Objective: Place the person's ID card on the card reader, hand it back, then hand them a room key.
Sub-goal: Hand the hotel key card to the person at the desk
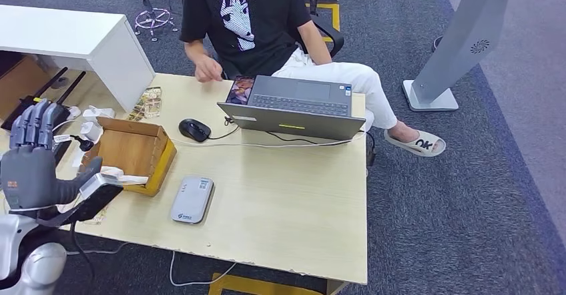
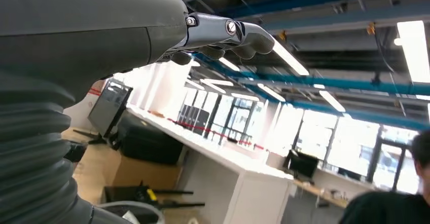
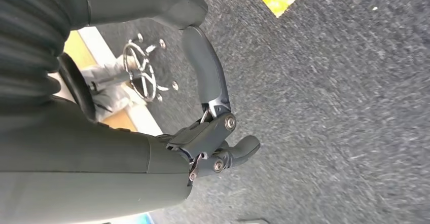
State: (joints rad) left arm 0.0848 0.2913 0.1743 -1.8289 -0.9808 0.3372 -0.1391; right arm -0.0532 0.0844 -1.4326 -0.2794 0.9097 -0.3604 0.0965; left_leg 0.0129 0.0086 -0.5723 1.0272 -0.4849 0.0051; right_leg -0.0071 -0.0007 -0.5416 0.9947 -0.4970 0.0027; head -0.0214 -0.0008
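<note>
Well, step: looks like the opening — ID card not yet on the card reader (image 1: pixel 192 200), whose top is bare.
Left hand (image 1: pixel 30 158): raised at the table's near-left corner, fingers upright and apart, holding nothing; wrist cam faces the ceiling, so palm prob. turned up or outward.
Right hand (image 3: pixel 213 138): hangs low over the grey carpet, fingers loosely curled, nothing in them — one fingertip right against the thumb's tip, so reads as empty.
Card reader: small grey-white box lying flat on the table (image 1: pixel 287 201), just beside the cardboard box (image 1: pixel 137 151), towards the robot's edge.
ID card: can't pick it out for sure; the person's hand (image 1: pixel 210 71) rests at the far edge near the laptop (image 1: pixel 294 108), beside a colourful flat item that may be a phone or a card.
Room key: can't tell — maybe among the white bits in or by the cardboard box.
Next move: judged, left hand needs to reach fwd to take the card from the person, then lay it flat on the reader.
Watch: mouse (image 1: pixel 193 129) and its cable lie across that path.
</note>
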